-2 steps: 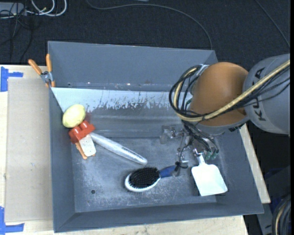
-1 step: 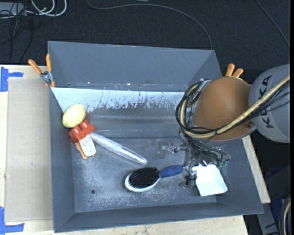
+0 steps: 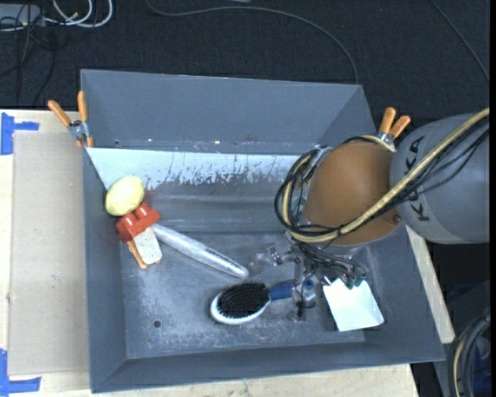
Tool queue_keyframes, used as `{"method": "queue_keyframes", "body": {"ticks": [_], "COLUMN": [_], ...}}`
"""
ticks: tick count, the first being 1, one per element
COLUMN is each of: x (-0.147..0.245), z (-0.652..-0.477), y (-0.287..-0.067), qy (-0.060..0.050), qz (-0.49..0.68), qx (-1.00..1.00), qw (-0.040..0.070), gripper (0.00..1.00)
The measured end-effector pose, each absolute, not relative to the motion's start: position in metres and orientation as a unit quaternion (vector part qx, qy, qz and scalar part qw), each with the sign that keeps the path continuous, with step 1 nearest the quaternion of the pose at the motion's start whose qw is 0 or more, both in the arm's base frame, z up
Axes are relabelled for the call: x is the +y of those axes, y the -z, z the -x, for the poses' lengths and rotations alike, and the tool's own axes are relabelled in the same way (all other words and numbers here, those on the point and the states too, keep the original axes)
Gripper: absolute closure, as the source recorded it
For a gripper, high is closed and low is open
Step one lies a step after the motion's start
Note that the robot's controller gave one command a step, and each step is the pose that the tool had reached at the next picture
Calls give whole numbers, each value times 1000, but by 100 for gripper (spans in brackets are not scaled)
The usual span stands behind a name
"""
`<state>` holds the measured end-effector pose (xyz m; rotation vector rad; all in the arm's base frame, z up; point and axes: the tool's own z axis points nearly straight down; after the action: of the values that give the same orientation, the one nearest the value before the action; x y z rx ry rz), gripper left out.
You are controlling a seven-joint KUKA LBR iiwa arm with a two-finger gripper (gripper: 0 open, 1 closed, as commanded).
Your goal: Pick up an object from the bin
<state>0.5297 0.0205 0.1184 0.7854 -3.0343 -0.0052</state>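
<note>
Black oval hairbrush is lying with its blue handle pointing right, reaching under the claw; whether that claw is clenched, I cannot tell.

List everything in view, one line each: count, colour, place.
yellow rounded object: 1, yellow, bin's left, by the back wall
orange-red tool: 1, orange-red with a cream end, just below the yellow one
clear tube: 1, clear, bin's middle, lying slanted
hairbrush: 1, black bristles, white rim, blue handle, front middle
white packet: 1, white, front right
bin: 1, grey
arm: 1, grey, orange cover, cables, from the right
end effector: 1, dark, over the hairbrush handle
</note>
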Motion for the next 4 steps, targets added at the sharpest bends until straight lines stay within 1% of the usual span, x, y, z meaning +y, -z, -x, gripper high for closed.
{"method": "queue_keyframes", "body": {"ticks": [1, 2, 4], "x": [27, 42, 42], "z": [-530, -519, -519], "y": [-75, -69, -70], "qy": [2, 3, 3], "qz": [-335, -363, -362], "qx": [-942, -932, -932], "qw": [3, 5, 5], "gripper": [0, 100, 100]}}
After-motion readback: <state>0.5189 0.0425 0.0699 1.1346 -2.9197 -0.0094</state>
